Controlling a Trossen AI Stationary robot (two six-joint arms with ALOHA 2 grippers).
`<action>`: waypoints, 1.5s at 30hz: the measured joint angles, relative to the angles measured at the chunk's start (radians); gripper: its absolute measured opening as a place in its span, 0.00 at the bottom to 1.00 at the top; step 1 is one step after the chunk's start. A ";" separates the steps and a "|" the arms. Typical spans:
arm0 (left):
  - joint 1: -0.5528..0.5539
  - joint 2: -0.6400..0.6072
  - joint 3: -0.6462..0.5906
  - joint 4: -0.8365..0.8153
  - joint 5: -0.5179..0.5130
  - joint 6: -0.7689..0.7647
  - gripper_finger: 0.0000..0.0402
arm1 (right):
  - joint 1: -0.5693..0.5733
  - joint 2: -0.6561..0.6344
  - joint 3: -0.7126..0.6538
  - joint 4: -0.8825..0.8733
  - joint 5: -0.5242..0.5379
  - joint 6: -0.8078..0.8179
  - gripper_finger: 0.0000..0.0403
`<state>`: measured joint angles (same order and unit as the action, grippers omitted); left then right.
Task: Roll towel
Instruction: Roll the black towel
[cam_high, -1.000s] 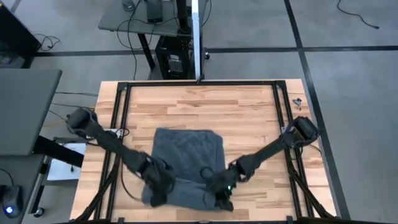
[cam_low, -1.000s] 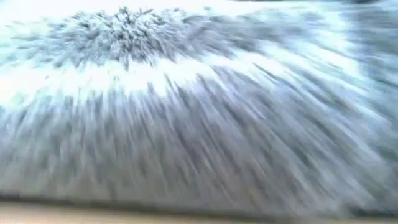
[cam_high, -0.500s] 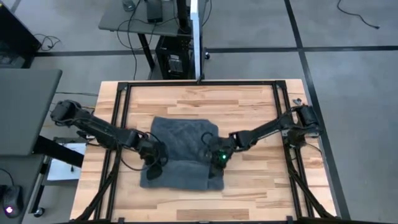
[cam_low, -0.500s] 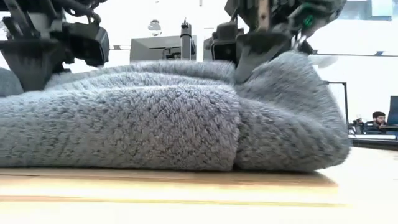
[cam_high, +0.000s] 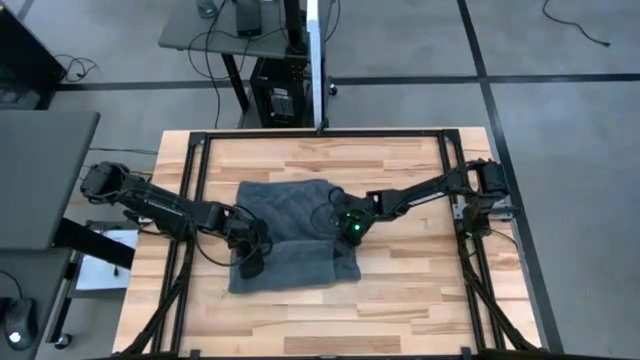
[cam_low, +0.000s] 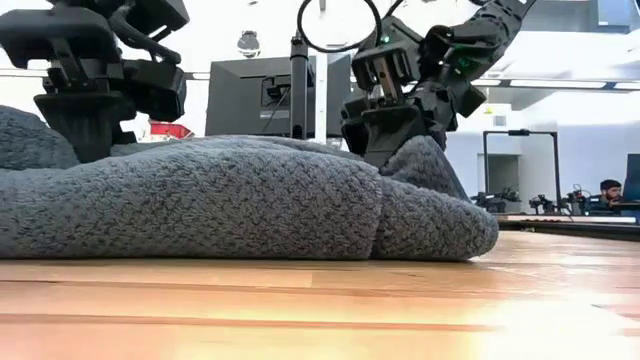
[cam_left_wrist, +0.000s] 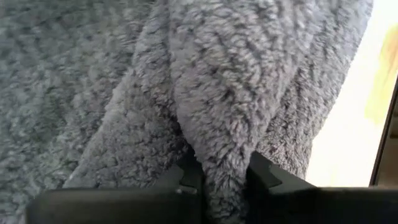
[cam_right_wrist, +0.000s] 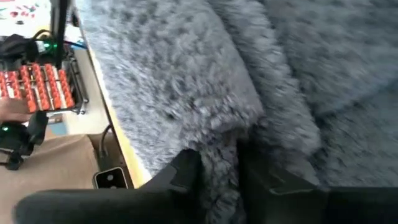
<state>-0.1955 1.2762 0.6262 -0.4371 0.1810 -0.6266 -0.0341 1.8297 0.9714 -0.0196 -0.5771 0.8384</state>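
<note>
So: wooden table (cam_high: 400, 180) with a black frame fills most of the high view. Grey towel (cam_high: 290, 235) lies near the middle of it, slightly toward the left arm's side and toward the near edge. It is folded over on itself, with a thicker doubled band along the near part and a flatter quilted-looking section behind it.

Low view: towel (cam_low: 220, 210) sits flat on the wood as a low, thick mound, with a rounded folded end on the picture's right. Both grippers come down onto its top from above.

Left arm reaches in from the table's left edge; left gripper (cam_high: 250, 250) is on the towel's left side. Left wrist view shows a ridge of terry cloth (cam_left_wrist: 224, 124) running between the two dark fingers (cam_left_wrist: 186, 180), so that claw is clamped on a fold of towel with the jaws a little apart around the cloth.

Right arm stretches in from the table's right edge; right gripper (cam_high: 350, 225) is at the towel's right side, green light on it. Right wrist view: a pinch of cloth (cam_right_wrist: 230, 155) sits between its fingers (cam_right_wrist: 186, 168), same story, jaws slightly apart and clamped on towel.

Background: a person at the low view's far right edge (cam_low: 610, 190), small, well beyond the table.
</note>
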 joint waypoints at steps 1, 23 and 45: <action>0.010 -0.001 0.000 -0.008 0.005 -0.001 0.16 | -0.013 0.000 0.000 0.000 -0.017 -0.011 0.27; 0.152 -0.288 0.150 -0.412 -0.339 0.083 0.27 | -0.136 -0.145 0.011 0.361 -0.080 -0.019 0.53; 0.151 -0.323 0.303 -0.500 -0.327 0.222 0.27 | 0.022 -0.022 0.261 0.336 -0.047 -0.049 0.39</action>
<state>-0.0441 0.9529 0.9293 -0.9370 -0.1463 -0.4046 -0.0119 1.8073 1.2328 0.3163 -0.6237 0.7898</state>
